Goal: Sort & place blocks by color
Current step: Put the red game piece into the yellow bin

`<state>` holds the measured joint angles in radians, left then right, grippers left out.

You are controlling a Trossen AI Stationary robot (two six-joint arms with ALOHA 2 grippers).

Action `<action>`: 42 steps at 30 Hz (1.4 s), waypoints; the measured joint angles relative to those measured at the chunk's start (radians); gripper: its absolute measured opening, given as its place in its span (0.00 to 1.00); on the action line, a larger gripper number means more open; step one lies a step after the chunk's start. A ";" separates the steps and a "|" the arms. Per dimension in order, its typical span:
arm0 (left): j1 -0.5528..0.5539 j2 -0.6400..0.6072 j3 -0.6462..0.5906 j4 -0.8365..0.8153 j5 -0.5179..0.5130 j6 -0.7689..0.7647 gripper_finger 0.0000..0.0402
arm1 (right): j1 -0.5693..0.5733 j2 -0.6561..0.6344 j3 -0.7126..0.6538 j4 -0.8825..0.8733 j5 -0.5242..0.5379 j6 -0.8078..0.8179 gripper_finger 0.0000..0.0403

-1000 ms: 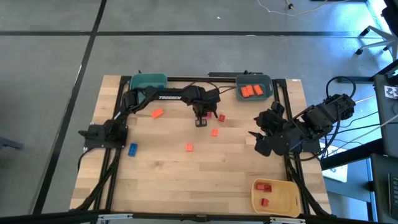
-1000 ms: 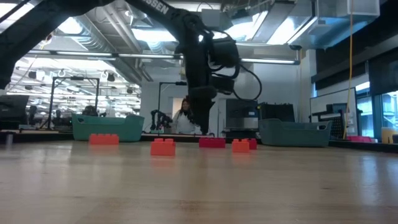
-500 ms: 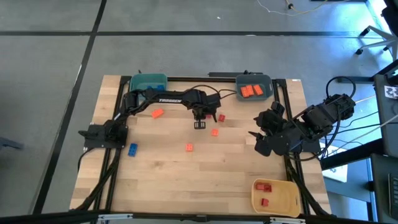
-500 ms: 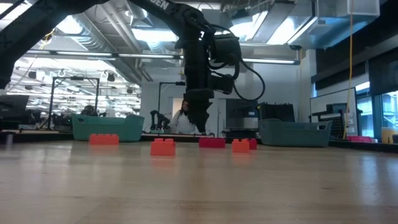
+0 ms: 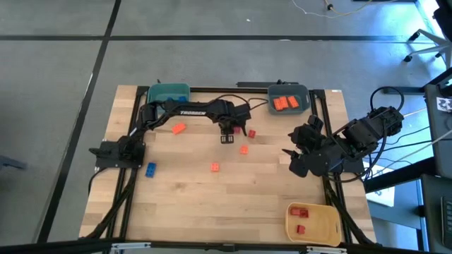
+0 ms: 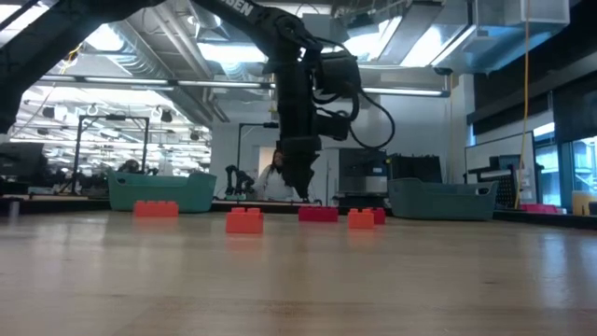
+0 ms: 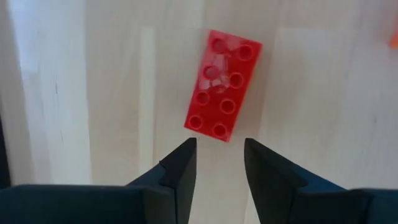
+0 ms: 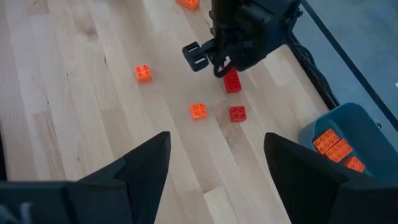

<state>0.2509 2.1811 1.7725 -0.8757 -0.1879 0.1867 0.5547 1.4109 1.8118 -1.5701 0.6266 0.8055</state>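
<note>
Left hand (image 7: 216, 163) hangs over the long red block (image 7: 222, 85) on the surface (image 5: 212, 204), fingers narrowly parted, apparently aligning to straddle it for pickup.

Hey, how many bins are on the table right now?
3. In the high view, a teal bin sits at the top edge, a grey-blue bin holding orange blocks is at the top right, and a yellow bin with two red blocks is at the bottom right. None seems hidden.

Wooden table (image 5: 233, 204) carries scattered blocks (image 5: 215, 167) and three bins (image 5: 313, 221).
</note>
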 joint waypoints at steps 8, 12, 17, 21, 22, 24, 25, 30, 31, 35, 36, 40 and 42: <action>-0.042 0.000 0.000 0.000 -0.024 0.320 0.32 | 0.000 0.000 0.000 0.002 0.000 0.027 0.65; -0.066 0.000 0.000 0.004 -0.050 0.444 0.32 | 0.000 0.000 0.000 0.002 0.000 0.027 0.65; -0.096 0.000 0.000 0.007 -0.116 0.407 0.32 | 0.000 0.000 0.000 0.002 0.000 0.027 0.65; -0.104 -0.001 0.000 0.008 -0.172 0.448 0.32 | 0.000 0.000 0.000 0.002 0.000 0.027 0.65; -0.104 -0.001 0.000 0.009 -0.178 0.448 0.32 | 0.000 0.000 0.000 0.002 0.000 0.027 0.65; -0.104 -0.001 0.000 0.009 -0.175 0.444 0.32 | 0.000 0.000 0.000 0.002 0.000 0.027 0.65; -0.103 -0.001 0.000 0.009 -0.166 0.444 0.32 | 0.000 0.000 0.000 0.002 0.000 0.028 0.65; -0.098 -0.001 0.000 0.056 -0.108 0.444 0.32 | 0.000 0.000 0.000 0.003 0.000 0.067 0.65; -0.098 -0.001 0.000 0.073 -0.110 0.444 0.32 | 0.000 0.000 0.000 0.003 0.000 0.078 0.65; -0.100 -0.001 0.000 0.117 -0.109 0.443 0.32 | 0.000 0.000 0.000 0.003 0.000 0.105 0.65; -0.101 -0.001 0.000 0.116 -0.108 0.444 0.32 | 0.000 0.000 0.000 0.003 0.000 0.108 0.65; -0.104 -0.001 0.000 0.112 -0.096 0.431 0.32 | 0.000 0.000 0.000 0.003 0.000 0.108 0.65; -0.104 -0.001 0.000 0.114 -0.079 0.417 0.32 | 0.000 0.000 0.000 0.003 0.000 0.108 0.65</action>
<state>0.1467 2.1799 1.7729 -0.7613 -0.2673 0.6033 0.5546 1.4109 1.8118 -1.5673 0.6266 0.9131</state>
